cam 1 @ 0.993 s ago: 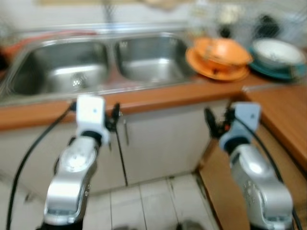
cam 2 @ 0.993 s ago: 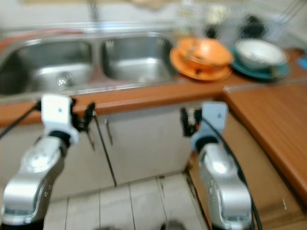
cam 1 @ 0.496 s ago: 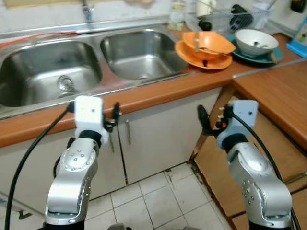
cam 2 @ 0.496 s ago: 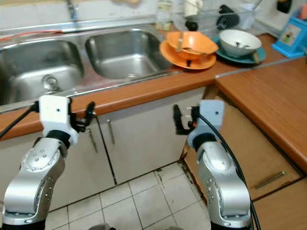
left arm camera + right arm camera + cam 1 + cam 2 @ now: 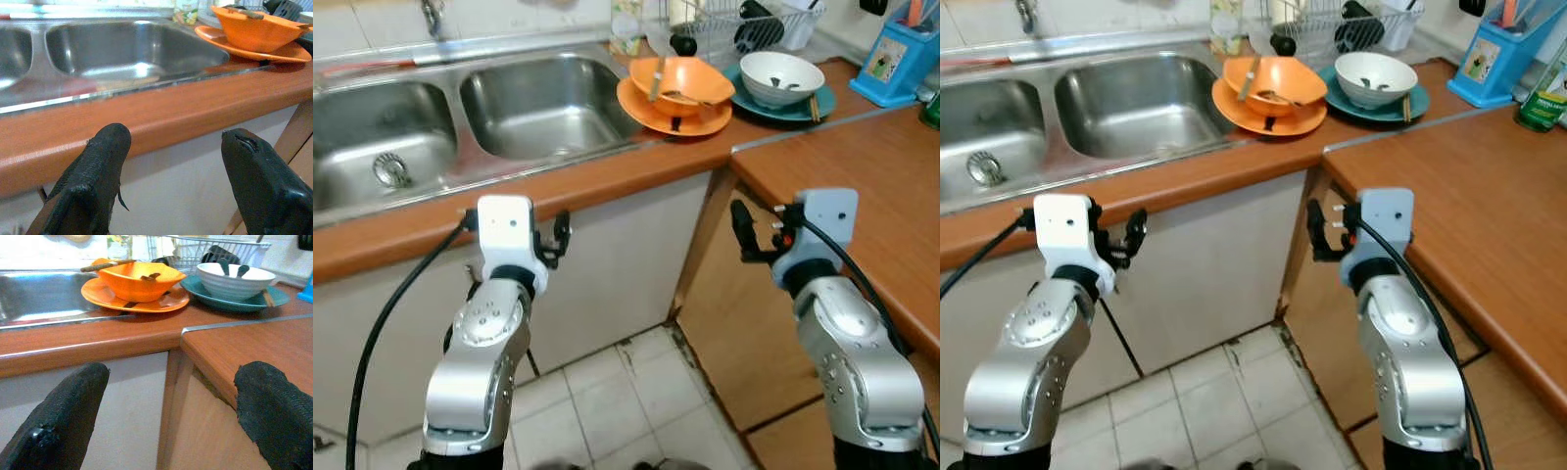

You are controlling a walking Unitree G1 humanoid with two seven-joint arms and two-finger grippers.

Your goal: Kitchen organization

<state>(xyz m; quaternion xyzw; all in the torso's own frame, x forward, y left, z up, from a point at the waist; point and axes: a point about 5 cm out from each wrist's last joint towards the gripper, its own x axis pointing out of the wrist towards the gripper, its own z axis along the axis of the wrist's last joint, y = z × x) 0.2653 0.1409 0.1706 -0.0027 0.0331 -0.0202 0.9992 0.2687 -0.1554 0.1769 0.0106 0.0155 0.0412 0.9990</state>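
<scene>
Camera swung right — counter edge (image 5: 636, 166) nearer.

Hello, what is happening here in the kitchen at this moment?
The robot stands before the counter and holds nothing. Its left gripper and right gripper are both open, raised in front of the counter edge. An orange bowl sits on an orange plate beside the sink; a white bowl sits on a teal plate.

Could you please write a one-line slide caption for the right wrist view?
Open right pincer faces the wooden counter edge, orange bowl on orange plate beside white bowl on teal plate.
</scene>
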